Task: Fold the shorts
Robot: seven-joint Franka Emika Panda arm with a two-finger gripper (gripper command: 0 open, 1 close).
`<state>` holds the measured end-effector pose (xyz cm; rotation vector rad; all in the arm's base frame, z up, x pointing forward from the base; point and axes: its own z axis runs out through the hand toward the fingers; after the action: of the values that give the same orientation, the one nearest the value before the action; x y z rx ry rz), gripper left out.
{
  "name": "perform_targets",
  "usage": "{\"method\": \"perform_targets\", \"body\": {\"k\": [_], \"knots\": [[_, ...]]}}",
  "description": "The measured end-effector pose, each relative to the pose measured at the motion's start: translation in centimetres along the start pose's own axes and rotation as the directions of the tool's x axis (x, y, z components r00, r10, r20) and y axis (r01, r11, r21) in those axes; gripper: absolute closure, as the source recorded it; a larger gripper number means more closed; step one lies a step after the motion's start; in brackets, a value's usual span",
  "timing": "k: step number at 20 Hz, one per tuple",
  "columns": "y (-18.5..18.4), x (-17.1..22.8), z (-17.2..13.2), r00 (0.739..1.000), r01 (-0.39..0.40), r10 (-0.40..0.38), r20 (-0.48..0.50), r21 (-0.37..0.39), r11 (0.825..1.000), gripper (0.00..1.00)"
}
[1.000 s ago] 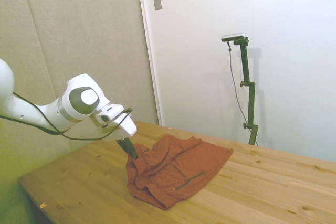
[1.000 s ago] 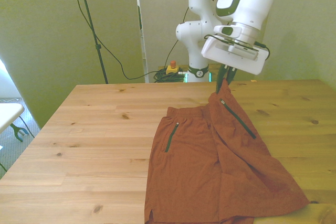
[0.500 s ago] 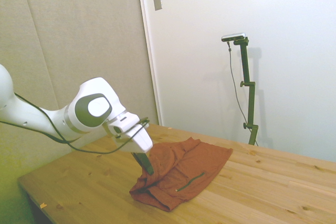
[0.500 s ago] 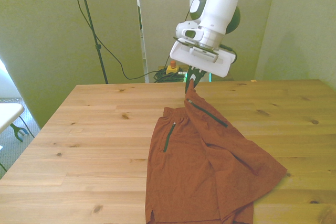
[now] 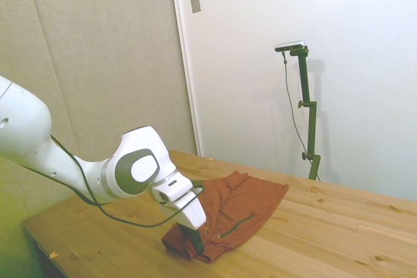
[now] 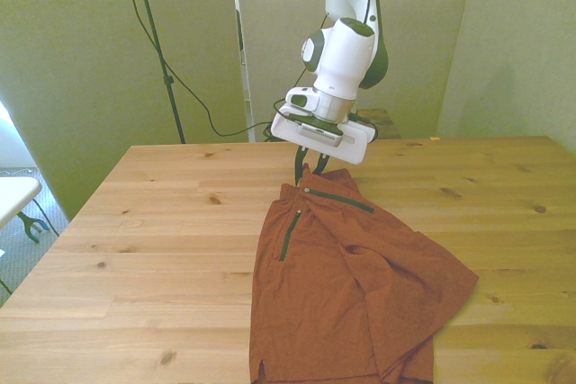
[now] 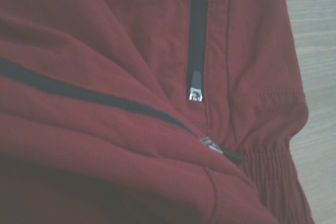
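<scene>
Front view: the shorts lie on the wooden table, reaching from mid-table to its near edge, a little toward the front view's right. One side is folded over the other, so a loose wrinkled flap lies diagonally across the top, its corner pointing to the front view's right. The white arm comes down from the far side, and the claw sits low at the waistband end, its dark fingers slightly parted, letting go of a corner of the cloth there. A dark zipper line runs along the lower layer, and a second crosses the folded layer just by the claw. From the side view, the claw is down near the table at the bunched end of the shorts. Close up, the wrist view shows both zipper lines, a silver pull and the gathered waistband.
</scene>
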<state>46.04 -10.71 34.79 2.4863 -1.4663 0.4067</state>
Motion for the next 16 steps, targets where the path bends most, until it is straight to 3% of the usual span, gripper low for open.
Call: {"method": "perform_targets", "body": {"k": [11,16], "knots": [[-1.0,2.5,-0.1,1.0,-0.008,0.008,-0.008,0.015,1.0,0.0],[-1.3,2.2,-2.5,1.0,0.015,-0.015,-0.011,0.035,0.999,0.0]]}}
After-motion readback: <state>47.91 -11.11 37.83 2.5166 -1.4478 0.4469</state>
